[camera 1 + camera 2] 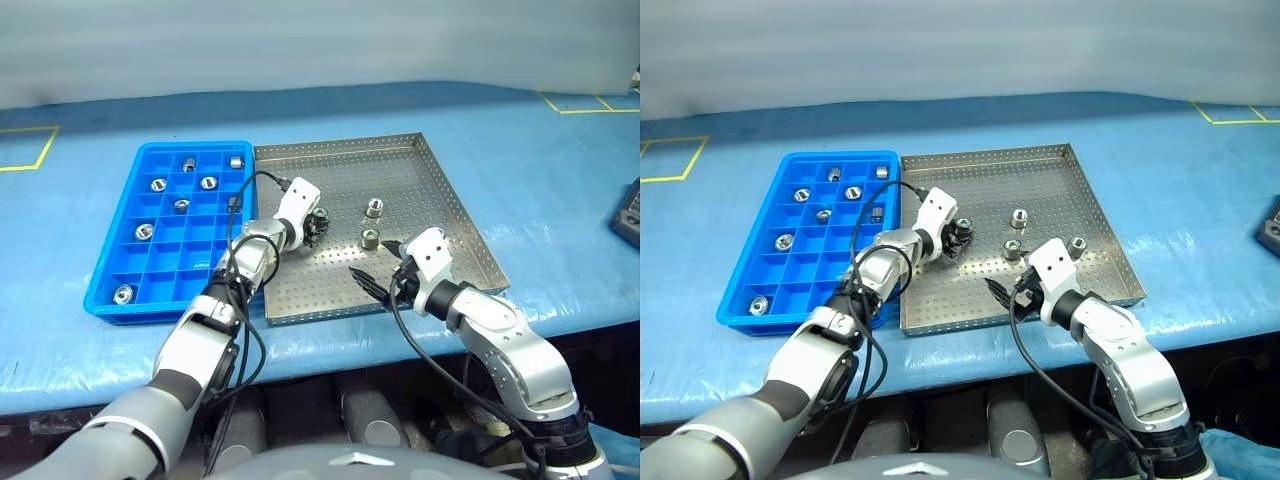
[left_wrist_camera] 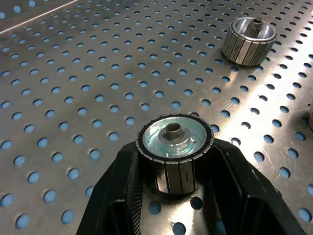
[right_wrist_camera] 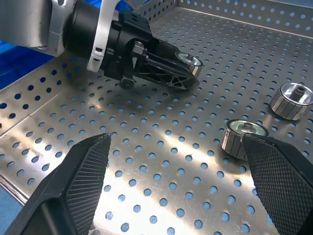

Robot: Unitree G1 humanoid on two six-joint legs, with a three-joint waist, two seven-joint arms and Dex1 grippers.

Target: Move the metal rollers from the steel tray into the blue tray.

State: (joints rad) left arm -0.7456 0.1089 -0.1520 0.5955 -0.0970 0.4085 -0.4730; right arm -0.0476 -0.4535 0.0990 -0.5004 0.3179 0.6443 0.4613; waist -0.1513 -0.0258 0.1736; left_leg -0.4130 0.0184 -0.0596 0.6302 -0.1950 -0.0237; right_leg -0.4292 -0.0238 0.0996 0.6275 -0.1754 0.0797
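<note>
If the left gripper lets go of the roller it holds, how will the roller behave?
The roller looks like solid ribbed metal, so probably stiff and rather heavy for its size. Upright on its flat end on the steel tray it should stay; tipped on its side, it would likely roll.

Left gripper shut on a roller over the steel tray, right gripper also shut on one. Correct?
Not quite. The left gripper is shut on a roller over the steel tray, but the right gripper is open and holds nothing; the right wrist view shows it.

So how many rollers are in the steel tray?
4 rollers: one gripped by the left pincer, two mid-tray, one by the right pincer; arms may hide more.
</note>
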